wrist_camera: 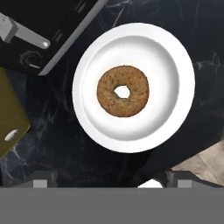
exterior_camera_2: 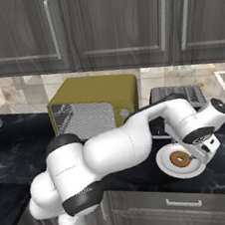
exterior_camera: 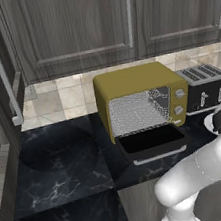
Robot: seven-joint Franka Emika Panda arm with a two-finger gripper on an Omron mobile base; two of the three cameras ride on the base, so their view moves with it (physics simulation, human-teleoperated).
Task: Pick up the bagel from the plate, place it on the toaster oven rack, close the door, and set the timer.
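The dark wooden wall cabinets (exterior_camera: 74, 27) span the back of the kitchen above a beige tiled backsplash (exterior_camera: 55, 98), and under them runs the black marbled counter (exterior_camera: 60, 161). On it stands the toaster oven (exterior_camera: 141, 100), mustard-yellow, its door (exterior_camera: 153, 143) folded down flat toward the robot and the silvery rack (exterior_camera: 135, 112) bare inside the cavity. Just beside it, at its three o'clock in the left base view, sits a black slot toaster (exterior_camera: 204, 85). The plate (wrist_camera: 170, 113) lies on the counter in front of that toaster, and the bagel (wrist_camera: 123, 91) rests flat near the plate's centre, slightly toward ten o'clock in the hand view. The gripper (wrist_camera: 111, 181) hangs above it with its fingers spread fully apart and nothing between them; the bagel sits toward twelve o'clock from the midpoint of the tips. The step in hand looks like the descent to grasp. To do it well, I would nudge the hand forward until the ring is centred between the fingers, come straight down, stop short of the plate, and close across the outside of the ring rather than through the hole, so the plate does not skid.
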